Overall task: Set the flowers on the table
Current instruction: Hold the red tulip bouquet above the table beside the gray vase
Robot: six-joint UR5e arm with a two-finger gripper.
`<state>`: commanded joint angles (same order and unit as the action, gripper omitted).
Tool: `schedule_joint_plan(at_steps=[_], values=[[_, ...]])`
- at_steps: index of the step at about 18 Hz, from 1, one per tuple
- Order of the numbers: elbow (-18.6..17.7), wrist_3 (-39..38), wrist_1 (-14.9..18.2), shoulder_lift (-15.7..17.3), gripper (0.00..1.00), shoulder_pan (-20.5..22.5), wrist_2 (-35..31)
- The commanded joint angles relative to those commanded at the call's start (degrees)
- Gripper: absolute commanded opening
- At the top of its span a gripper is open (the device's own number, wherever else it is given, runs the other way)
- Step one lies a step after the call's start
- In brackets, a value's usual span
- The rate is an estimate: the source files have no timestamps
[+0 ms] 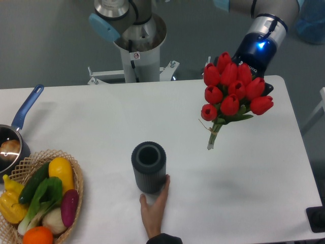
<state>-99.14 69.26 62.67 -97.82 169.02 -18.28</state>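
Flowers [232,89] hang stems-down and tilted above the table [244,173]; the claw [254,71], hidden behind blooms, apparently grips them

I can't see the claw [242,76]: the flowers [232,91] cover its fingers. The wicker basket [76,175] and the saucepan [15,133] run off the left edge, and the person's hand [155,207] is cut at the bottom.

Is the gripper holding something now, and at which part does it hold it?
The flowers hang in the air at the gripper, so it appears to hold them. The blooms hide the fingers, so the exact place of the hold cannot be told.
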Motion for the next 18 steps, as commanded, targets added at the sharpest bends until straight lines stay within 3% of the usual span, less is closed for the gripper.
schedule_joint_plan(at_steps=[2,8,14,18], values=[[-1.4,1.0,-0.2,0.7,0.53,-0.2,0.1],[-1.0,0.7,0.0,0.9,0.53,1.1,-0.4],[-0.8,0.4,0.3,3.9,0.53,1.0,-10.2],[0.8,0.4,0.4,4.7,0.52,0.7,-20.7]])
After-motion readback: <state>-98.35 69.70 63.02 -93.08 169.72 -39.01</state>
